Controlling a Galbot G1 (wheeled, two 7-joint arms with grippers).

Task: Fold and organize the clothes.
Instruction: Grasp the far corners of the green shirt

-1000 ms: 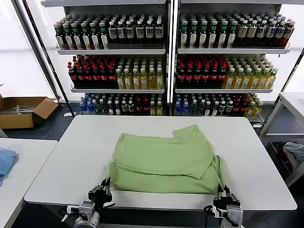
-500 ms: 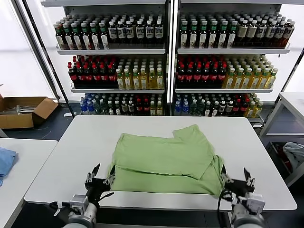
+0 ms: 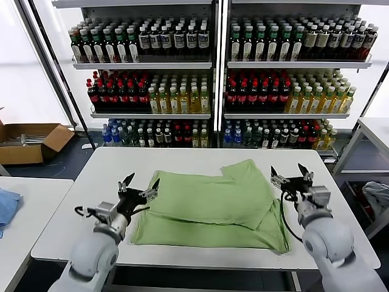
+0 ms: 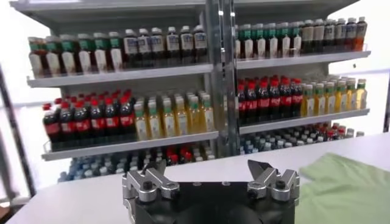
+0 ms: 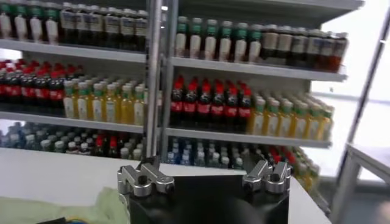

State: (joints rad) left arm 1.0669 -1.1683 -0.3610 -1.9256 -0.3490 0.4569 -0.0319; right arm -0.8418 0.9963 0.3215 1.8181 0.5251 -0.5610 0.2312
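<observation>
The polo shirt (image 3: 213,207) lies flat on the white tabletop (image 3: 79,213), folded into a rough rectangle, with one sleeve flap reaching toward the far edge. A second ago both arms were low at the near edge, each gripper pinching a near corner of the shirt. Now both have let go and come up. The left gripper (image 3: 138,191) hovers with its jaws spread wide and empty; the shirt's left edge sits just beside and below those jaws. The right gripper (image 3: 287,177) is likewise raised, jaws spread with nothing between them, and the shirt's right edge lies below and slightly inward of them. The near hem has shifted a little and now lies smoother along the tabletop edge.

The release suggests one fold is finished and the fabric is holding its shape unaided. The arms look to be repositioning for the next fold, probably from the far edge; the loose sleeve remains untucked.
</observation>
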